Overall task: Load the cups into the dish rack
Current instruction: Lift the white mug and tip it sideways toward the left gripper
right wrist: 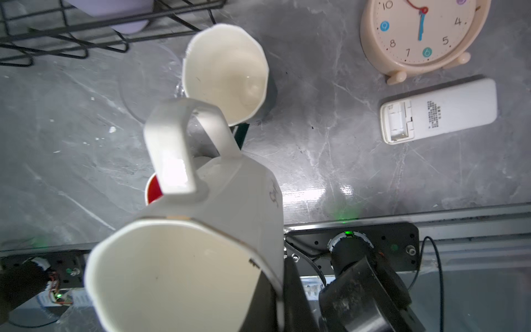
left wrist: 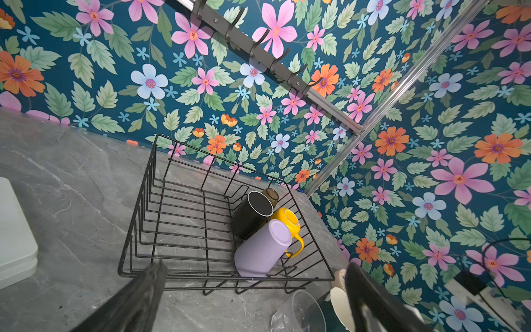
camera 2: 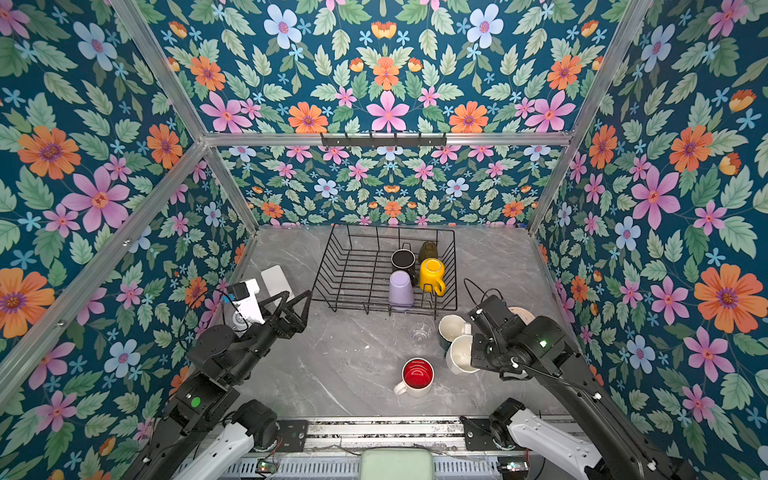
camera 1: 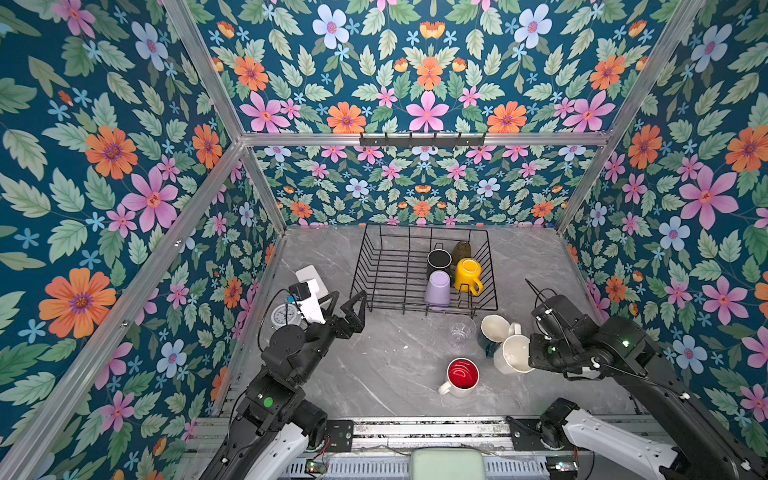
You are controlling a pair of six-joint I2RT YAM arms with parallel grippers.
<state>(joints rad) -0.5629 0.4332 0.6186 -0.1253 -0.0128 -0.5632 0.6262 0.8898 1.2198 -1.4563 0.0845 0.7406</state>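
Item: cream faceted ceramic mug (right wrist: 201, 258), clamped by its rim in the closed right pincer (right wrist: 277, 290) above the grey marble bench (camera 1: 374, 374), outside the black wire dish rack (camera 1: 390, 266); apparently the transfer step, next needing a carry over the rack's rim; left pincer (camera 1: 348, 297) wide open, empty

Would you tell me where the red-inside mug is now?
In both top views the red-inside mug stands upright on the table, right of centre, near the clear glass.

A round clock (right wrist: 422, 31) and a white remote (right wrist: 438, 110) lie near each other on the gray tabletop (right wrist: 330, 161).
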